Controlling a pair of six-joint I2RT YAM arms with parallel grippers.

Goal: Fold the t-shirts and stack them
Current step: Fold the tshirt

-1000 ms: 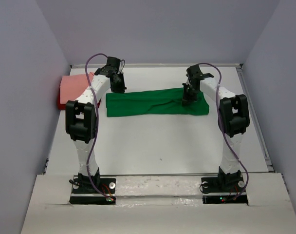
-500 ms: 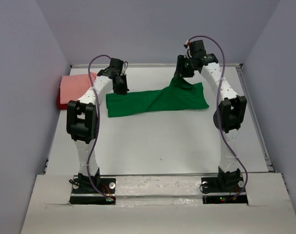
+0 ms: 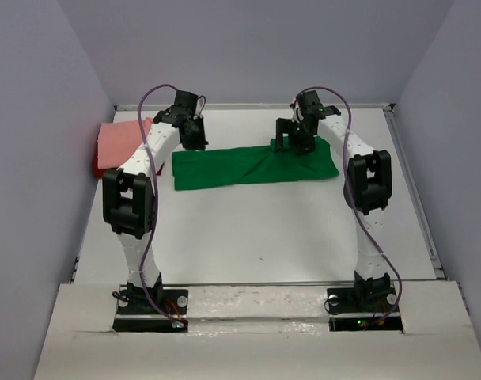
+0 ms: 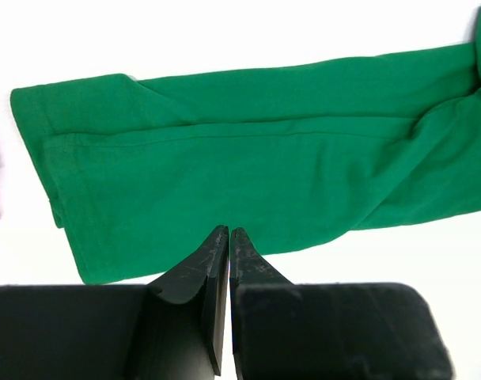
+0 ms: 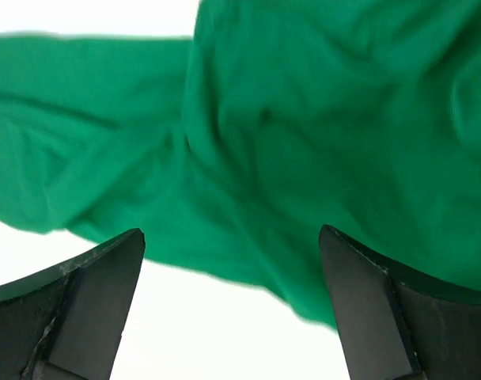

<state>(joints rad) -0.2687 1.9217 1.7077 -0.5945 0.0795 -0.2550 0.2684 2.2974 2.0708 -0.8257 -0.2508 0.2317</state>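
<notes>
Gaping right hand [image 5: 230, 233] above green t-shirt [image 5: 304, 119]

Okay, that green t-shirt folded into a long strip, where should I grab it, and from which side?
Probably the short end on the left arm's side. The green t-shirt lies flat as a long strip; there its layers sit neatly stacked, while the part under the right gripper is rumpled. Come from above over that outer edge.

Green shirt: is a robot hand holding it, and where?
No. Nothing holds the green t-shirt: the right gripper is open above it, the left gripper is shut and empty.
</notes>
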